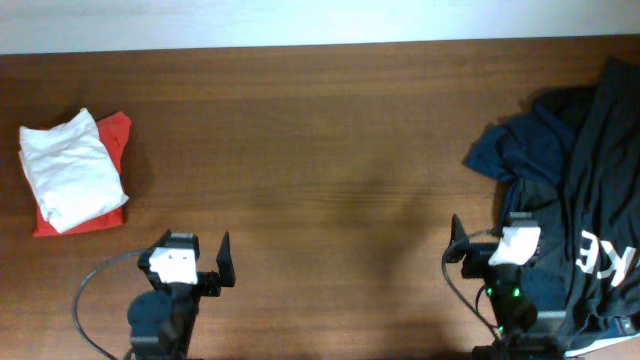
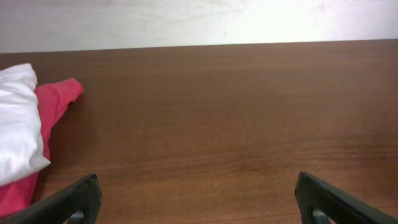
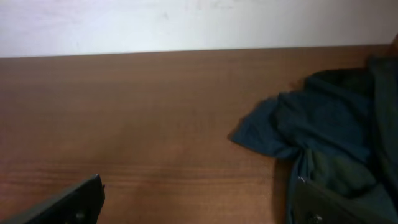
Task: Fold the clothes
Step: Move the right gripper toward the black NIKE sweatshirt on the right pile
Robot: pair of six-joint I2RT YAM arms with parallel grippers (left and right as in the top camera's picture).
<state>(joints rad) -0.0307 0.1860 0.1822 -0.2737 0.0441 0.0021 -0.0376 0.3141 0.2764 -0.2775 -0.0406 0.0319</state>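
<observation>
A folded white garment (image 1: 68, 166) lies on a folded red garment (image 1: 112, 134) at the table's far left; both show at the left edge of the left wrist view, white (image 2: 17, 127) on red (image 2: 55, 99). A crumpled dark blue garment (image 1: 530, 148) and a black garment with white lettering (image 1: 605, 200) lie heaped at the right; the blue one fills the right of the right wrist view (image 3: 317, 130). My left gripper (image 1: 193, 262) is open and empty near the front edge (image 2: 198, 199). My right gripper (image 1: 487, 243) is open and empty beside the heap (image 3: 196, 202).
The brown wooden table (image 1: 320, 140) stretches between the two piles. A pale wall (image 2: 199, 22) runs behind its far edge. The black garment lies along the table's right side.
</observation>
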